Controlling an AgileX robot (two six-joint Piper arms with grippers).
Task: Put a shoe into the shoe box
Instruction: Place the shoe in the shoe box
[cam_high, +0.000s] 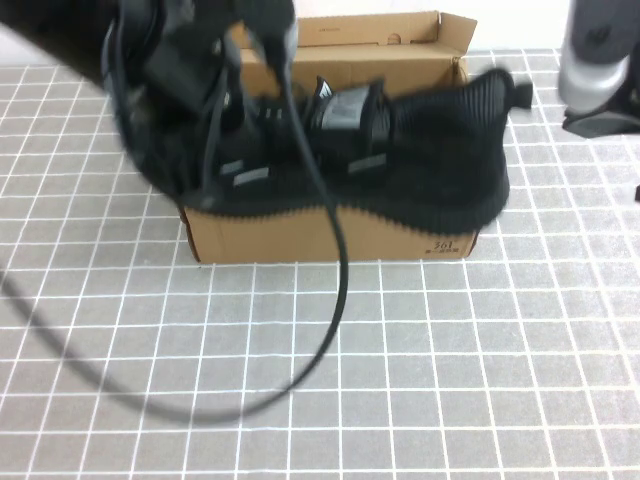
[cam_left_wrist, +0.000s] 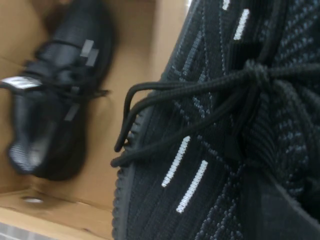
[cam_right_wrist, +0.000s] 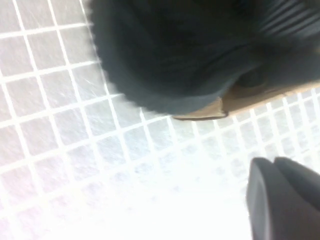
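Black shoe (cam_high: 420, 150) lies lengthwise across shoe box (cam_high: 330, 235)

You see the black knit sneaker with ridged sole (cam_high: 440, 160) held tilted over the open brown corrugated cardboard shoe box (cam_high: 330, 235), its sole hanging past the front wall; white dashes mark its side; the box's flap lid stands open behind.
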